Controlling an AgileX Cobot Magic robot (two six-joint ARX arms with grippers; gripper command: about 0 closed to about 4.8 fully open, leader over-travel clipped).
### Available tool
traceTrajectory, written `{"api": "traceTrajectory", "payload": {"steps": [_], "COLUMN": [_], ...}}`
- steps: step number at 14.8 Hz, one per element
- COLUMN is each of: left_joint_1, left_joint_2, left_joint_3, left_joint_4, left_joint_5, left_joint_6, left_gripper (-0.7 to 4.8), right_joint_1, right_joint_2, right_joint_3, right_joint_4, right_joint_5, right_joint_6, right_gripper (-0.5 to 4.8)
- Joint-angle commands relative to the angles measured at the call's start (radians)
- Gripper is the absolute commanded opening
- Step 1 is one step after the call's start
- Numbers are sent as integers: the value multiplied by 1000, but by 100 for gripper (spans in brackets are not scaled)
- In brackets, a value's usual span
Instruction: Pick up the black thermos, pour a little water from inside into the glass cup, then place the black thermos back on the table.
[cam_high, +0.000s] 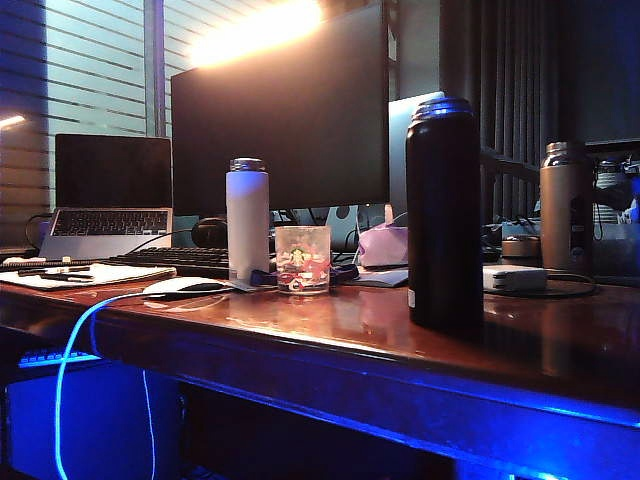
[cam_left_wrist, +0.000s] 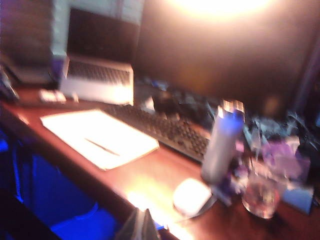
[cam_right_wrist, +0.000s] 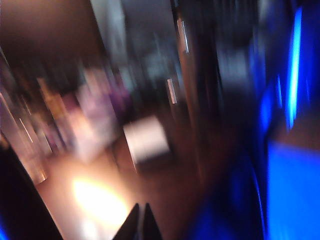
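- Thermos stuff first: the black thermos (cam_high: 443, 212) stands dead upright on the table (cam_high: 330, 325), long axis vertical, shiny rounded metal rim on top, tiny white label low on its side. Matte black cylinder, tallest bottle on the desk, toward the right and near the front edge.
- the glass cup (cam_high: 302, 259) sits upright to its left, apart from it, short clear tumbler with a round green logo and red marks. In the left wrist view it's blurry (cam_left_wrist: 261, 194).
- white bottle (cam_high: 247, 219) with a silver cap stands just beside the cup, on the cup's left. White mouse (cam_high: 187, 286) in front of that, keyboard (cam_high: 170, 260) behind.
- bronze-grey flask (cam_high: 566, 205) stands further back on the right, laptop (cam_high: 108, 200) far left, big dark monitor (cam_high: 280, 110) behind everything.
- table is glossy reddish-brown wood, catching blue light along the front edge.
- left gripper (cam_left_wrist: 141, 225) is only a blurry tip at the frame edge, short of the desk's front edge; can't tell if it's parted or not.
- right gripper (cam_right_wrist: 139, 224) shows fingers pinched together, nothing in them; the rest of that view is smeared.
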Motion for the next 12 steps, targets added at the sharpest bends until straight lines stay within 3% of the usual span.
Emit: {"api": "traceTrajectory", "payload": {"steps": [1, 3, 5, 7, 9, 12], "left_joint_1": [-1, -1, -1, -1, -1, -9], "left_joint_2": [276, 520, 745, 894, 942, 943], "left_joint_3": [246, 513, 821, 1024, 1091, 1096], "left_joint_4": [-3, -109, -354, -553, -637, -771], "left_joint_5": [65, 159, 353, 543, 722, 742], "left_joint_6": [123, 191, 259, 335, 358, 418], "left_gripper": [-1, -2, -2, -2, -2, -2], "right_joint_1": [0, 0, 0, 0, 0, 0], "right_joint_2": [79, 195, 337, 467, 542, 616], "right_joint_3": [126, 207, 281, 347, 365, 365], "right_joint_4": [0, 0, -20, -78, -63, -79], "right_joint_5": [-4, -56, -92, -121, -218, -295], "right_joint_6": [3, -9, -53, -48, -34, 44], "right_gripper": [-6, -6, -6, -6, -6, -6]}}
